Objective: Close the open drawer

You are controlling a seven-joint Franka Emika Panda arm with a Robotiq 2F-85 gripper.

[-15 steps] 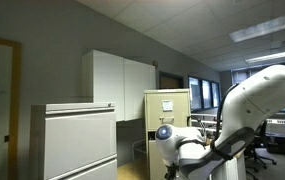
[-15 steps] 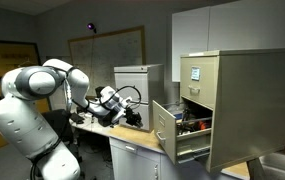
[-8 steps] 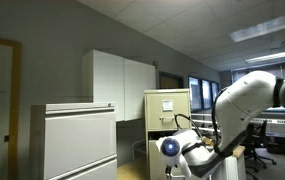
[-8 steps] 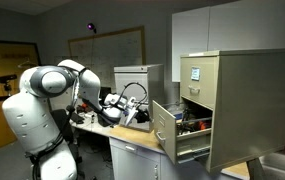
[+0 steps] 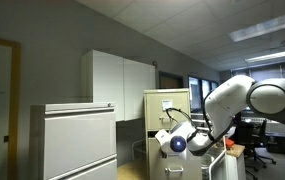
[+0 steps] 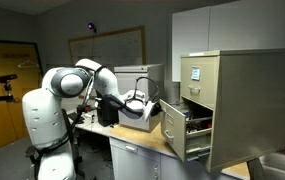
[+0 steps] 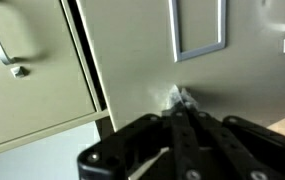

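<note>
Fingers pinched together on nothing, the gripper (image 7: 181,100) is pressing the drawer (image 6: 172,128) front (it is jutting partway from the cabinet (image 6: 244,100) at right), risking the tips skidding sideways if the push is angling off-square.

No readable text, labels or numbers.

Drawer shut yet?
Open, partly. The drawer front stands out from the beige cabinet, contents showing behind it; the shut tool meets its front.
</note>
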